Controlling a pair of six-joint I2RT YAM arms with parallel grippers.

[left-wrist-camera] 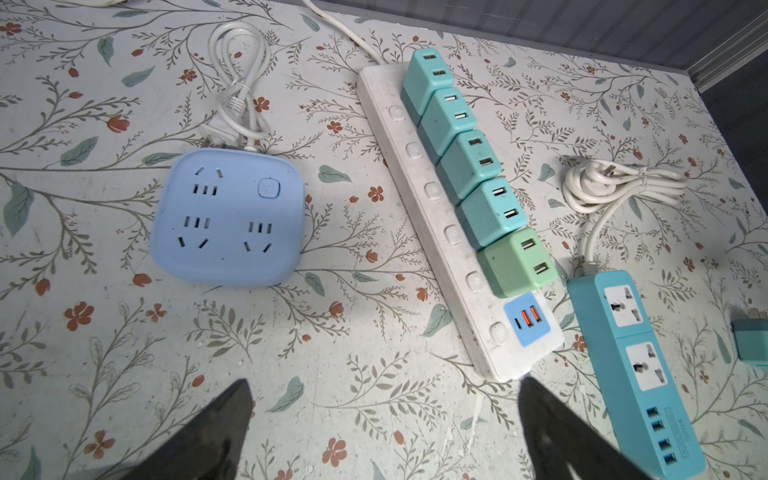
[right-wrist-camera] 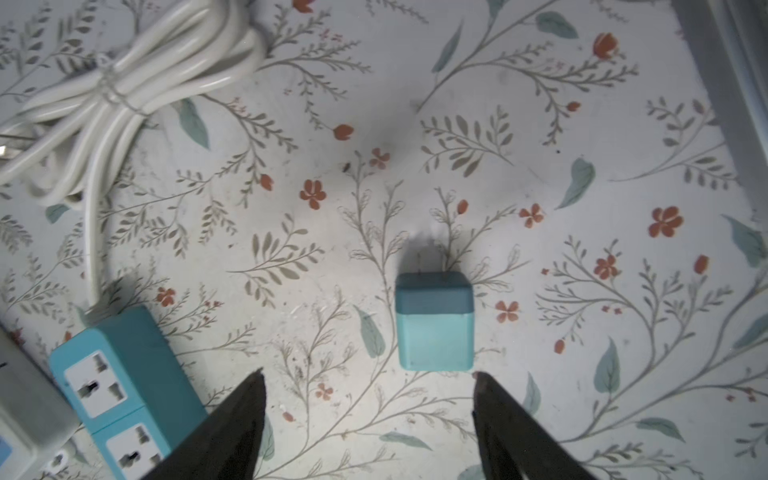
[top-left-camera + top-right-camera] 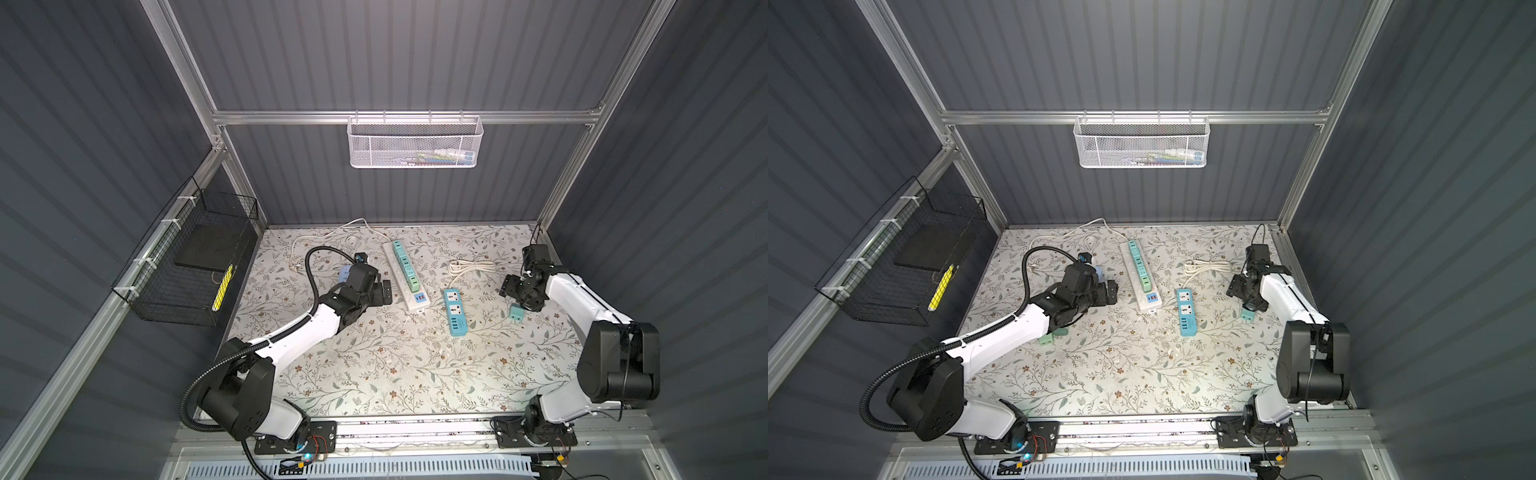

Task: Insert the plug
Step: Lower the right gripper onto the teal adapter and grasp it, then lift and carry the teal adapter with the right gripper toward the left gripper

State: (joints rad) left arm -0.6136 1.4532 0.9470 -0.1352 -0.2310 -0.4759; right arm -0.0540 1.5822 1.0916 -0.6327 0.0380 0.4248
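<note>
Five cube plugs (image 1: 469, 164) sit seated in a row on the white power strip (image 1: 419, 174), four teal and one green, so that much looks done. One teal plug (image 2: 434, 328) is not in yet. It lies loose on its side on the bench (image 3: 395, 374), near the right edge, prongs pointing away from the right claw (image 2: 368, 376). That claw hangs just short of it, jaws spread, gripping nothing.

Over on the left, the left claw (image 1: 384, 380) is wide open and empty too, poised above the bench by the near end of the white strip.

Free sockets? I count two on the blue strip (image 1: 623, 328) in the middle of the bench, and more on the pale blue hub (image 1: 226, 216) toward the left edge. Which one is meant, I can't tell.

What's left, as I read it: grasp that plug, turn its prongs down, carry it across and press it home. And look, a greenish cube (image 3: 1046, 340) peeks out under the left arm, maybe another one waiting.
</note>
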